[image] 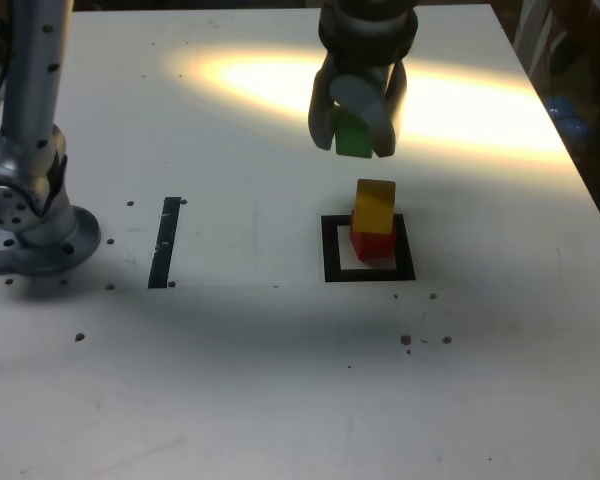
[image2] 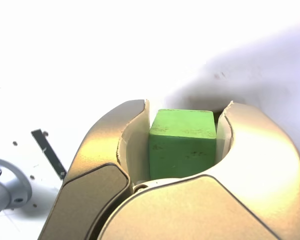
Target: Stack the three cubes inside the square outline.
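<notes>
We observe the grey metal tool (image: 358,135) closed on the small plain green cube (image: 354,136), which it holds in the air above the white table (image: 280,380). The wrist view confirms both jaws pressed against opposite sides of that cube (image2: 182,144). The square outline of thick black tape (image: 369,249) lies a little right of the table's middle in the exterior view. Inside it the small red cube (image: 373,241) rests on the white centre, and the small yellow cube (image: 374,206) sits on top, slightly tilted. The green cube hangs above this pair, clear of the yellow one. A straight black tape strip (image: 166,241) lies well apart, nearer the arm's grey base (image: 35,225).
</notes>
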{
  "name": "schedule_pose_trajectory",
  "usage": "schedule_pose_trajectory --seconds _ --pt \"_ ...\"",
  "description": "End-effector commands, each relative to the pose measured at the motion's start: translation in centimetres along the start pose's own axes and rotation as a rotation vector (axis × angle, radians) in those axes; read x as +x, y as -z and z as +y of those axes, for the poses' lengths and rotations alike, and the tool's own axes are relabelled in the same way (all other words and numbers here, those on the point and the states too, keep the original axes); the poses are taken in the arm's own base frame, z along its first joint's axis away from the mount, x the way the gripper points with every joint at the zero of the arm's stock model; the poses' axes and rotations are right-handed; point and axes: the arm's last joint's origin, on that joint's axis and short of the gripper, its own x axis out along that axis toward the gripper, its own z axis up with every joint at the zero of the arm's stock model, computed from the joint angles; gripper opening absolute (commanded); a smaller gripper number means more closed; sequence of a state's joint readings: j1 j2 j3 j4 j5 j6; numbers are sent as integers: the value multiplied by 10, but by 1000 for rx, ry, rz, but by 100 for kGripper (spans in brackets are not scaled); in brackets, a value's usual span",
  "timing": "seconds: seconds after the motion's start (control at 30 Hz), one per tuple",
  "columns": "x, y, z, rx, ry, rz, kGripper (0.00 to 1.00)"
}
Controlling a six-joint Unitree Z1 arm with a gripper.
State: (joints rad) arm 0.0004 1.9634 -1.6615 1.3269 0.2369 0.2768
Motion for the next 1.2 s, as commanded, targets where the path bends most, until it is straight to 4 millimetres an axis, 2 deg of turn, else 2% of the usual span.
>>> schedule_pose_trajectory --seconds 0.0,0.13,0.23,0.57,0.93,1.17 --pt "-19 3 -7 12 -14 -26 20" --pt "-39 -1 -23 43 -12 -58 20" --pt "-44 -5 -31 55 8 -65 20" --pt "-27 -12 -41 36 104 -3 20" --pt "-22 -13 -55 5 99 13 20" --pt "-18 -16 -55 0 84 11 22"
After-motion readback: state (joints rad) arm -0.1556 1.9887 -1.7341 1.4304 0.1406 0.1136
